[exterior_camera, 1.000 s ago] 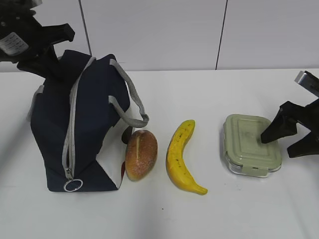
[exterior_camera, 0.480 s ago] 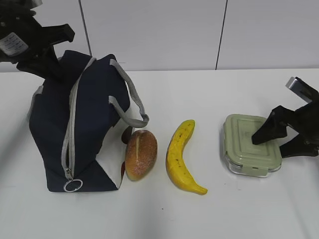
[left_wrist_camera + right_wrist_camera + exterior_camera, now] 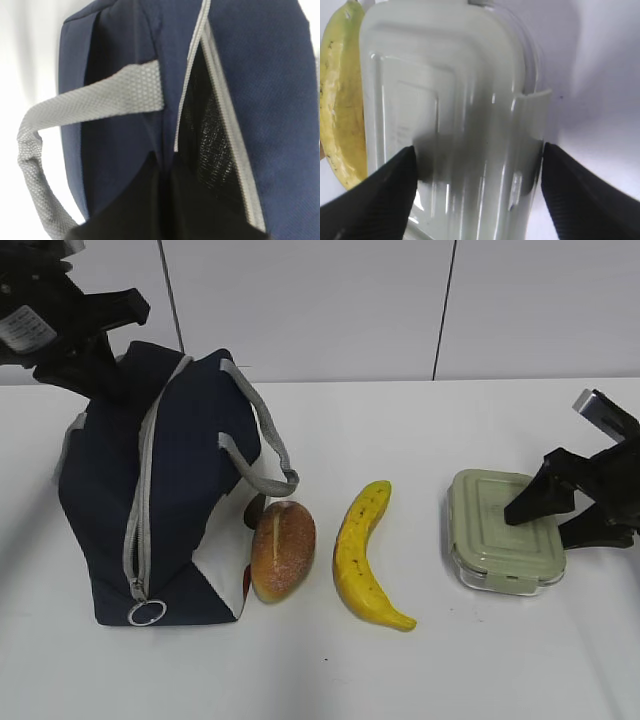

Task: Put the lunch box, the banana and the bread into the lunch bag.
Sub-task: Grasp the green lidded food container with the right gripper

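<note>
The navy lunch bag (image 3: 180, 490) stands at the left; its zipper gapes a little in the left wrist view (image 3: 260, 75). My left gripper (image 3: 98, 378) is shut on the bag's top fabric beside the zipper (image 3: 167, 170). The bread (image 3: 283, 550) lies against the bag's right side. The banana (image 3: 367, 555) lies beside the bread and shows in the right wrist view (image 3: 340, 110). The lunch box (image 3: 490, 525) sits at the right. My right gripper (image 3: 536, 528) is open and its fingers straddle the right edge of the box's sage-green lid (image 3: 445, 75), with the gripper's middle (image 3: 477, 167) over the lid.
The grey strap handles (image 3: 265, 440) loop off the bag toward the bread. The metal ring zipper pull (image 3: 147, 613) hangs at the bag's lower front. The white table (image 3: 330, 680) meets a white panelled wall (image 3: 330, 310) behind.
My right gripper has shifted a little left over the lunch box and has come down slightly. The left gripper and the bag have barely moved.
</note>
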{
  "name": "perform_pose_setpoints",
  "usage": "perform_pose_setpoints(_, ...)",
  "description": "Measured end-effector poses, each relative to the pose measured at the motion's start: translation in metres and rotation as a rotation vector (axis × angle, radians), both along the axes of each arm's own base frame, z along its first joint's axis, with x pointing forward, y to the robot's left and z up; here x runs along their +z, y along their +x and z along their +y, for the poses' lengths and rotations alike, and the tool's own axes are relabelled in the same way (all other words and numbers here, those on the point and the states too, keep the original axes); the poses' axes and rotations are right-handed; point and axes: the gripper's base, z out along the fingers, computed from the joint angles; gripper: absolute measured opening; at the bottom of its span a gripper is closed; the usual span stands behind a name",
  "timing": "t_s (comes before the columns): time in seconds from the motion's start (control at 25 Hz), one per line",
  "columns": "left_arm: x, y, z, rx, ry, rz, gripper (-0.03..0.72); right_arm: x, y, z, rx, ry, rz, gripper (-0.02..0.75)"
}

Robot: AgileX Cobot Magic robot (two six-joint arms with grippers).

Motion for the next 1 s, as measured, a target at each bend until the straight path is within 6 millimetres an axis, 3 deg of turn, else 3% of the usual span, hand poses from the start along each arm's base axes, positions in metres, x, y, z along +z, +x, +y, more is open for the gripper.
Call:
perform_pose_setpoints(0.16, 0.0000, 0.0000, 0.0000, 0.000, 0.000, 0.000, -0.003, 0.0002, -0.0006, 0.0006, 0.006, 0.006, 0.004, 0.542)
perform_pose_setpoints(0.4, 0.0000, -0.0001, 0.0000, 0.000, 0.000, 0.001, -0.003, 0.0015, -0.0008, 0.0020, 0.007, 0.027, 0.009, 0.362)
perform_pose_setpoints(0.48, 0.0000, -0.0001, 0.0000, 0.000, 0.000, 0.001, -0.003, 0.0018, -0.0008, 0.0025, 0.006, 0.033, 0.010, 0.337)
perform_pose_setpoints(0.8, -0.0002, -0.0006, 0.0000, -0.002, 0.001, 0.006, -0.003, 0.0023, -0.0004, 0.0024, 0.008, 0.032, 0.007, 0.332)
perform_pose_setpoints(1.0, -0.0003, -0.0009, 0.0000, -0.003, 0.001, 0.010, -0.003, 0.0018, 0.0012, 0.0035, 0.031, 0.044, -0.024, 0.387)
